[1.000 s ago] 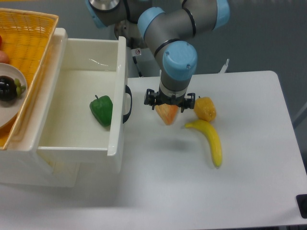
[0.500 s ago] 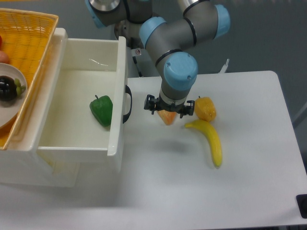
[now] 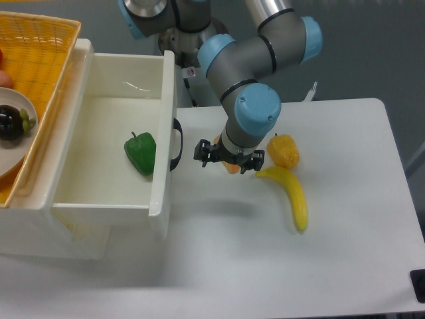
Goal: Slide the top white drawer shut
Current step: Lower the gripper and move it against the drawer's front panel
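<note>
Closing this one looks like a matter of pushing flat and square: the top white drawer [image 3: 106, 149] is pulled well out to the gripper's left, a green pepper [image 3: 141, 153] lying inside against its front wall, and the black handle [image 3: 176, 144] on the front panel faces the gripper across a small strip of bare table [image 3: 345, 266]. I would say the best way is to bring the fingers low and level with the middle of that front panel, near the handle, and press steadily leftward so the drawer runs straight on its rails rather than twisting; a push at a corner could jam it. The gripper [image 3: 228, 158] hangs just beside the handle, not touching it, pointing down at the table. Its dark fingers seem to stand somewhat apart, but from this angle I cannot tell for sure how wide, and it does not appear to be gripping anything. Right behind it sits an orange fruit [image 3: 230, 166], mostly hidden, and to its right lie a yellow pepper [image 3: 283, 150] and a banana [image 3: 289, 195].
</note>
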